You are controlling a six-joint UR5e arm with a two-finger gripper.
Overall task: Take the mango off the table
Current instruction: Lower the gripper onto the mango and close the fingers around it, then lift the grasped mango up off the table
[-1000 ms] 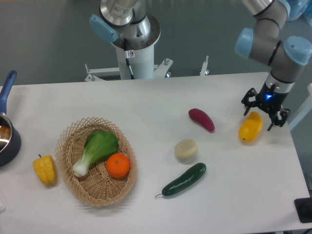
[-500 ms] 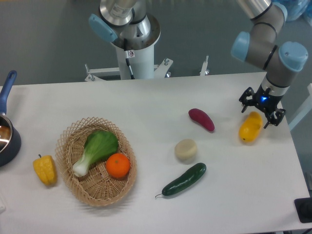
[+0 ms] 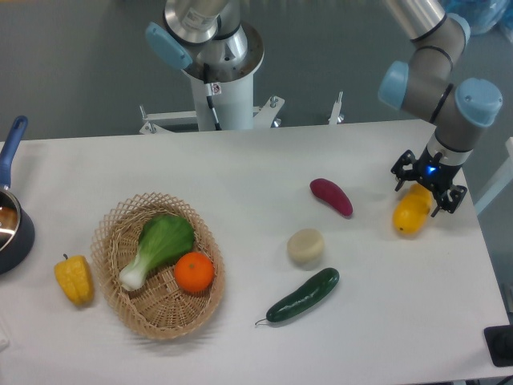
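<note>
The mango (image 3: 409, 215) is lying on the white surface (image 3: 240, 172), to the right of the purple sweet potato (image 3: 331, 196) and well apart from the cucumber (image 3: 303, 295). The gripper (image 3: 428, 184) is hanging over the mango's far end, its fingers spread to either side and not yet pinching the fruit. Over the last second the gripper has been coming down toward the fruit, so the robot seems to be lining up, and closing is likely next.
</note>
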